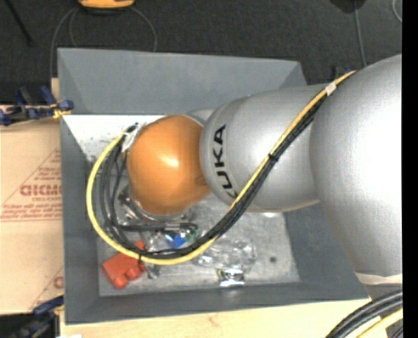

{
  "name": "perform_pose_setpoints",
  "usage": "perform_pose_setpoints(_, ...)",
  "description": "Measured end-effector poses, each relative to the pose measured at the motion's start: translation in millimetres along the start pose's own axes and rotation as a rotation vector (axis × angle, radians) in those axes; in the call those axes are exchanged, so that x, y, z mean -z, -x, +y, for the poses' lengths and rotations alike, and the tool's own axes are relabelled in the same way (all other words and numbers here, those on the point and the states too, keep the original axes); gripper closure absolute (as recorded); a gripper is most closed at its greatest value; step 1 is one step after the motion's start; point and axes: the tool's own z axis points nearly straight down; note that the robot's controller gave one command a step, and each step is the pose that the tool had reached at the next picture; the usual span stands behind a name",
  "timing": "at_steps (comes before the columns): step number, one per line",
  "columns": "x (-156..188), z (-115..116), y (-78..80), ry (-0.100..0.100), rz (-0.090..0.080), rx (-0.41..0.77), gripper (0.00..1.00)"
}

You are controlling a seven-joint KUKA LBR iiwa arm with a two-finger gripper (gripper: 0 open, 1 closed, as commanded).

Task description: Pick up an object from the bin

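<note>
Grey metal bin (188, 83), sloped walls, pale speckled floor. We list the contents as follows.

1. Silver arm (286, 153), entering from the right and bent down over the left half of the floor.
2. Orange domed cover (163, 166) on the wrist. A yellow cable (91, 189) loops round its left side and passes under it.
3. Tool (151, 224), dark parts below the cover, low over the near left of the floor. We cannot tell whether it is open or closed, nor whether it grips anything.
4. Red block (119, 270), near left corner of the floor, just beside the cable's low loop.
5. Small blue piece (175, 240), just below the cover's edge, close to the tool.
6. Clear plastic scraps (230, 255), heaped right of the blue piece, near the front wall.
</note>
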Motion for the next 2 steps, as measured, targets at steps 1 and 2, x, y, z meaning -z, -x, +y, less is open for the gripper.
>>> perform_pose_setpoints(1, -32, -4, -10.8, 0.001, 0.001, 0.302, 0.0)
perform_pose_setpoints(2, -62, -9, -15.9, -0.003, -0.016, 0.402, 0.0)
